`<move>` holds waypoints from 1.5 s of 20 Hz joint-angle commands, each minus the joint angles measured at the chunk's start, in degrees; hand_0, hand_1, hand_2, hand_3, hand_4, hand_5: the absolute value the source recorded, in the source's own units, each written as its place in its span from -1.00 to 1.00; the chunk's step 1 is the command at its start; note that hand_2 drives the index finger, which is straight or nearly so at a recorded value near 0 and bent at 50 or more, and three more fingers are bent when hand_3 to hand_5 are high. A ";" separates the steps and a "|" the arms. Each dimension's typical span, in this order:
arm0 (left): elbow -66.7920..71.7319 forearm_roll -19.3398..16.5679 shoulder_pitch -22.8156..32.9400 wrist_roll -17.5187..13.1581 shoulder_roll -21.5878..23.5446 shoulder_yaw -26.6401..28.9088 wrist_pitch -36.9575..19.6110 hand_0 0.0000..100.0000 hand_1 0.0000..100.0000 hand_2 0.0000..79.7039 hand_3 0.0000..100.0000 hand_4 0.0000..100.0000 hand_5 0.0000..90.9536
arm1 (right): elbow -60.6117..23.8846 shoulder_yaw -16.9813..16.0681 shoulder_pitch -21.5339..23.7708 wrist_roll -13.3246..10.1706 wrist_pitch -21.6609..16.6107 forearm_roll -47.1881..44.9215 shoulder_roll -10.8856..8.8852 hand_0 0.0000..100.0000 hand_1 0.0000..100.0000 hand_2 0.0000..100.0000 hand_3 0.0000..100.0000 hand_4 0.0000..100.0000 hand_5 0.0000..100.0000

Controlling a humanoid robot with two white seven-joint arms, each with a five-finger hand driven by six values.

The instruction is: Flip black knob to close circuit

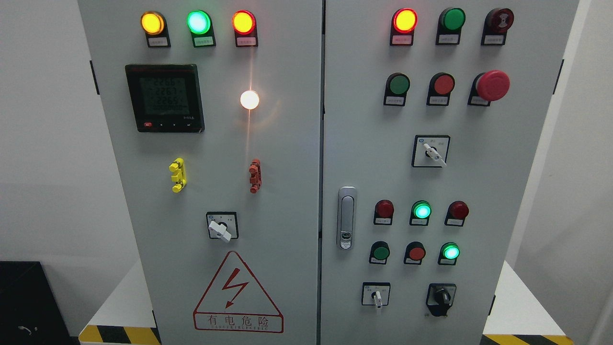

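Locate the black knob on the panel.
Head view: black knob sits at the right door's bottom right, beside the white selector switch, below the lit green lamp.

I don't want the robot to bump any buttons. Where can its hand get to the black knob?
The black knob sits low on the right door. Bare panel lies to its right and below. Above it crowd the green lamp and red button; the white switch sits to its left. No hand shows.

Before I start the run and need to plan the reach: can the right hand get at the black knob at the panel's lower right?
Probably yes. The black knob sits exposed on the door face, nothing in front of it or crowding it. Neither hand is in view, though, so actual reach can't be confirmed.
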 commanded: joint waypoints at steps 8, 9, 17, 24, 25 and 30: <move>0.00 0.00 0.35 0.01 0.00 0.00 0.00 -0.76 0.11 -1.00 -1.00 -1.00 -1.00 | -10.82 0.53 -4.28 4.13 3.03 4.59 0.36 -1.00 -1.00 0.85 1.00 0.91 0.96; 0.00 0.00 0.35 0.01 0.00 0.00 0.00 -0.76 0.11 -1.00 -1.00 -1.00 -1.00 | -10.82 0.53 -4.46 4.22 3.03 4.85 0.27 -1.00 -1.00 0.84 1.00 0.91 0.96; 0.00 0.00 0.35 0.01 0.00 0.00 0.00 -0.76 0.11 -1.00 -1.00 -1.00 -1.00 | -10.73 -0.17 -8.67 6.94 3.38 6.96 0.10 -1.00 -1.00 0.84 1.00 0.93 0.97; 0.00 0.00 0.35 0.01 0.00 0.00 0.00 -0.76 0.11 -1.00 -1.00 -1.00 -1.00 | -10.56 -0.17 -11.49 9.40 5.14 8.19 -0.26 -1.00 -1.00 0.84 1.00 0.93 0.97; 0.00 0.00 0.35 0.01 0.00 0.00 0.00 -0.76 0.11 -1.00 -1.00 -1.00 -1.00 | -10.56 -0.26 -11.76 9.84 5.14 8.63 -0.26 -1.00 -1.00 0.84 1.00 0.93 0.97; 0.00 0.00 0.35 0.01 -0.08 0.00 0.00 -0.76 0.11 -1.00 -1.00 -1.00 -1.00 | -10.47 -0.26 -13.07 10.99 6.19 9.16 -0.34 -1.00 -0.99 0.84 1.00 0.93 0.97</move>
